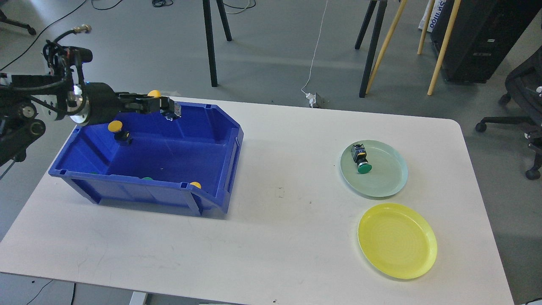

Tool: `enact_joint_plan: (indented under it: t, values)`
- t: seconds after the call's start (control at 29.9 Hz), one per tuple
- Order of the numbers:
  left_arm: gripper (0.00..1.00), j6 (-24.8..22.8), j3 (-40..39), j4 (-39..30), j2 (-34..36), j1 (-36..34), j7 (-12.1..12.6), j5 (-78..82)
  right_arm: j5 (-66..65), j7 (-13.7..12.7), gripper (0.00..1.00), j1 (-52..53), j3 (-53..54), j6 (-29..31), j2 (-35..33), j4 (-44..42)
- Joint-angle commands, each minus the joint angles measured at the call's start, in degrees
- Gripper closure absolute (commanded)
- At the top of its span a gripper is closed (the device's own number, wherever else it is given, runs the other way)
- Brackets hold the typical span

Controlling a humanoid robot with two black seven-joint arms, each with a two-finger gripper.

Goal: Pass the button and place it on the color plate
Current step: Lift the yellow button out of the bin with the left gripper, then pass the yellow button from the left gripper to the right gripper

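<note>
My left gripper [167,106] hovers over the back wall of the blue bin [211,140] and looks shut on a yellow button [154,93], whose dark body sticks out past the fingers. Another yellow button [115,126] lies inside the bin at the back left. A yellow cap [195,184] and two green caps [147,178] peek over the bin's front wall. A green button [361,160] lies on the green plate [389,178] at the right. The yellow plate [397,240] in front of it holds nothing. My right gripper just shows at the right edge of the picture.
The white table [275,220] runs between the bin and the plates. Chair and easel legs, a cable and an office chair [525,97] stand on the floor beyond the table's far and right edges.
</note>
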Motion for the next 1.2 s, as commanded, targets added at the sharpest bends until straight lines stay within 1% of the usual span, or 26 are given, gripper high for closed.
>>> enact_joint_plan:
  t: [0.0,0.1,0.17,0.23,0.33,0.47,0.6,0.77,1.17]
  values:
    - [0.7,0.01,-5.37,-0.37,0.5,-0.05,0.16,-12.29,0.13,0.48,0.02,1.15,1.64,0.0,1.71,0.15]
    - [0.7,0.01,-8.02,-0.2,-0.82,-1.01,0.86,-19.43,0.21,0.39,0.02,2.02,4.98,0.0,3.64,0.41]
    - [0.7,0.01,-8.03,0.24,-4.15,-3.12,1.39,-21.55,0.21,0.39,0.02,3.25,7.09,0.0,5.66,1.11]
    - [0.7,0.01,-8.37,1.46,-9.15,-5.75,2.53,-22.26,0.21,0.39,0.03,4.05,9.2,0.0,7.24,3.56]
    - [0.7,0.01,-8.46,5.5,-16.71,-8.83,3.67,-23.4,0.13,0.3,0.03,4.14,12.36,0.0,8.74,9.79]
    - [0.7,0.01,-8.38,11.48,-24.1,-11.12,3.76,-24.54,0.21,-0.05,0.03,5.54,13.34,0.0,10.67,18.94]
    - [0.7,0.01,-8.2,17.55,-31.04,-12.79,3.76,-24.54,0.21,-0.49,0.03,6.6,13.43,-3.38,12.96,26.15]
    - [0.7,0.01,-7.94,19.23,-34.57,-12.97,3.76,-24.46,0.13,-2.16,0.03,7.74,13.34,-6.64,16.56,29.59]
    - [0.7,0.01,-7.67,19.23,-36.77,-13.06,4.03,-24.37,-0.14,-2.86,0.03,9.32,13.17,-8.49,21.22,29.24]
